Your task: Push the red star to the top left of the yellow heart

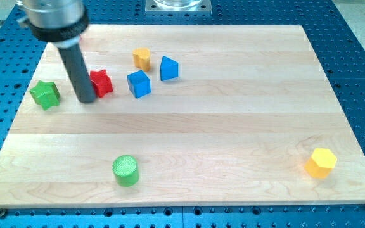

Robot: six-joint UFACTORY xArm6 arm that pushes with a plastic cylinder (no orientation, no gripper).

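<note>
Contact looks made: my tip (pixel 87 99), a bare rod grasping nothing, touches the red star (pixel 101 82) just right of it, the yellow heart (pixel 142 58) farther up-right, push unfinished.

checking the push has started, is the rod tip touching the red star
Touching, as far as the camera view shows: my tip sits against the red star's left edge, no gap visible.

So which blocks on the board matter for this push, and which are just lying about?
In the job: red star; yellow heart; my tip, just to the view's left of the star.

Lying about: green star; blue cube; blue block; green cylinder; yellow hexagon.
</note>
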